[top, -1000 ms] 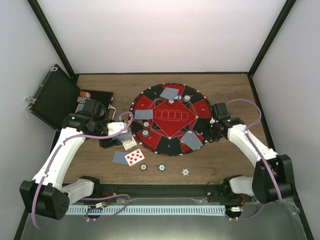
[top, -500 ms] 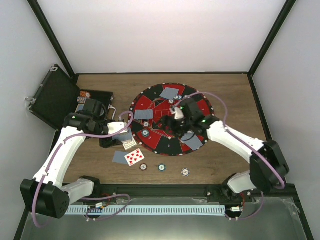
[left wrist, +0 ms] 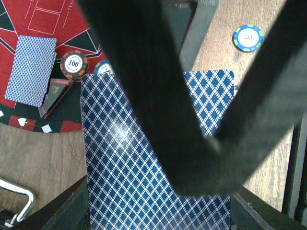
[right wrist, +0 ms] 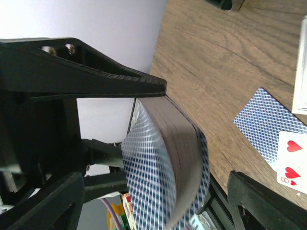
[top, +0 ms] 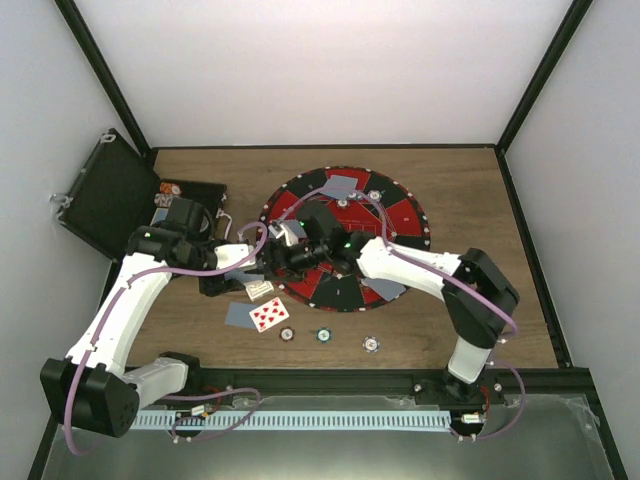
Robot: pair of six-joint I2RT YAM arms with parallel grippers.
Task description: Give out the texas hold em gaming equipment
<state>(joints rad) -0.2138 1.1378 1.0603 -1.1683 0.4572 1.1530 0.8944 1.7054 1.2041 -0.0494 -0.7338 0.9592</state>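
A deck of blue-backed cards (left wrist: 129,167) is held by my left gripper (top: 250,270), shut on it, just off the mat's left rim. My right gripper (top: 273,257) has reached across the mat and stands open astride that deck (right wrist: 182,158): one finger (right wrist: 120,81) is on each side of the deck and both are clear of it. Face-down cards (top: 340,185) (top: 287,229) lie on the mat. A face-down card (top: 240,315) and a red-pipped card (top: 269,314) lie on the wood, with three chips (top: 286,334) (top: 324,335) (top: 371,344) near them.
The round red-and-black mat (top: 400,215) fills the table's middle. An open black case (top: 110,195) stands at the far left with chips beside it. A brown 100 chip (left wrist: 73,63) sits on the mat's rim and a blue 50 chip (left wrist: 248,37) on the wood.
My right arm has swung from the mat's right side across to the deck in my left gripper, and its jaws have widened. The left arm and deck have stayed put.
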